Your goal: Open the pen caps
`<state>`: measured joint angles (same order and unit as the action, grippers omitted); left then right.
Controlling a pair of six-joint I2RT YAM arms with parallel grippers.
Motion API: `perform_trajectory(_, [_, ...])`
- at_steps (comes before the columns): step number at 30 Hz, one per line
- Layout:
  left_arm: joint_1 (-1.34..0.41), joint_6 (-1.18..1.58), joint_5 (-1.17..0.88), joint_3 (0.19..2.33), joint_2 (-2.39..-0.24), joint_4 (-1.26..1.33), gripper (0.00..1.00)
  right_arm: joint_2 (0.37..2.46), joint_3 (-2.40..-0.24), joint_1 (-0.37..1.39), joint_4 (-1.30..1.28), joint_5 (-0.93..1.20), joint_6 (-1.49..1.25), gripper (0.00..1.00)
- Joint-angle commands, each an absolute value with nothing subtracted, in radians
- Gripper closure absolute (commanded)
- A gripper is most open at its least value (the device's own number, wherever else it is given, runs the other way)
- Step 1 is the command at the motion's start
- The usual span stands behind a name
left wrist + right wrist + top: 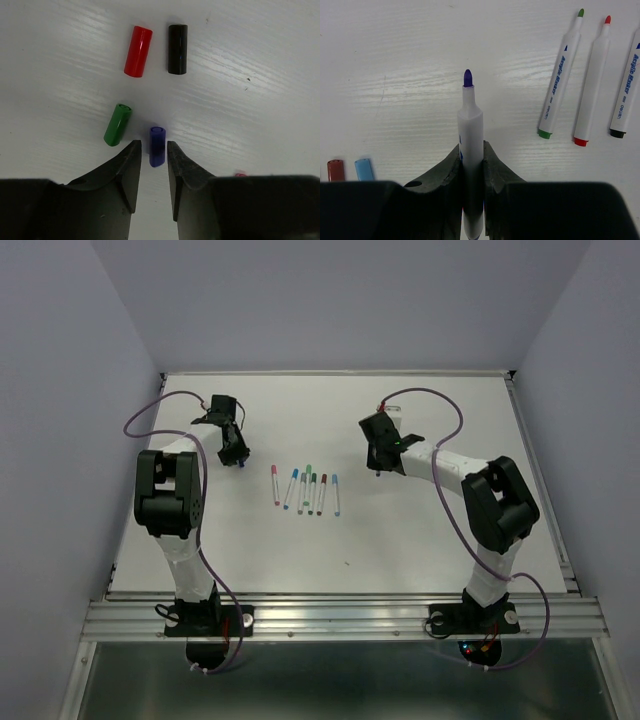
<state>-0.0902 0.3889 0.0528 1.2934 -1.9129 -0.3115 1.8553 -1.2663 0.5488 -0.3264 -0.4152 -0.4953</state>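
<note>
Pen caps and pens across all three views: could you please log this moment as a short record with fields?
left pincer: open, purple cap between its fingertips
loose caps nearby: red cap, black cap, green cap
right pincer: shut on purple pen, tip bare
uncapped beside it: green pen, red pen
row of pens: about six, mid-table, between the arms
</note>
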Motion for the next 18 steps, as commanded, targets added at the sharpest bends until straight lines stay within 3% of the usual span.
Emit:
perform_trajectory(1, [-0.097,0.38,0.086,1.33,-1.91,-0.328,0.59,1.867,-1.307,0.541,-0.327,-0.46,-0.514,0.85])
perform_trajectory(7, [-0.101,0.38,0.091,1.331,-1.913,-0.331,0.54,1.878,-1.301,0.541,-0.328,-0.472,-0.525,0.84])
perform_trajectory(18, [-0.115,0.373,0.005,1.287,-1.775,-0.263,0.23,1.963,-1.365,0.522,-0.327,-0.538,-0.526,0.81])
